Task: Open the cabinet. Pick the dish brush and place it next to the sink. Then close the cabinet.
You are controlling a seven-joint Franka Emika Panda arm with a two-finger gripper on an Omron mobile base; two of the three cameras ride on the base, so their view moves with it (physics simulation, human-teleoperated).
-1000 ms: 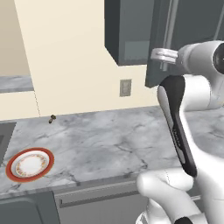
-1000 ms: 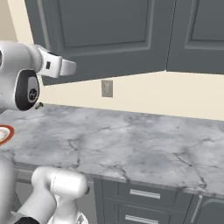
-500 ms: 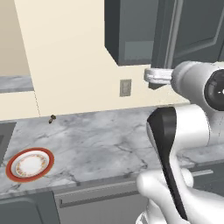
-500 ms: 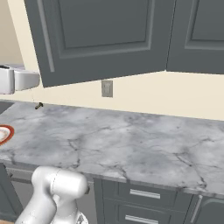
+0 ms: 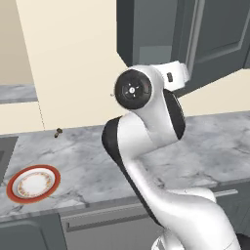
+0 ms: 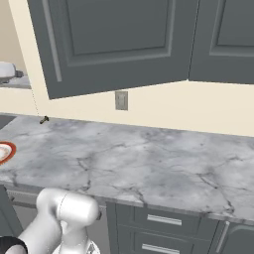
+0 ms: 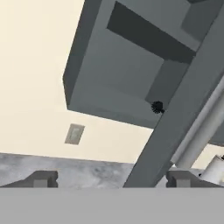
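Note:
The dark grey cabinet (image 7: 118,70) hangs on the wall with its door (image 6: 114,44) swung open. Seen from below in the hand view, the bushy black head of the dish brush (image 7: 156,107) peeks over the cabinet's floor, just beside the door's edge; its handle is hidden. My gripper (image 7: 113,179) is open, its two fingertips (image 7: 43,178) spread wide below the cabinet, with nothing held. The door's edge and its bar handle (image 7: 199,133) run up between and right of the tips. A sliver of the sink (image 5: 4,151) lies at the counter's far left.
A red-rimmed white plate (image 5: 33,182) sits on the marble counter (image 6: 149,163) near the sink. A tiny brown knob-like object (image 5: 58,132) stands by the wall. A wall outlet (image 6: 121,100) is under the cabinet. A second cabinet door (image 6: 223,39) is shut.
The gripper's jaws have spread apart. The arm has swung left across the left base view, and its hand has slid off the left side of the right base view.

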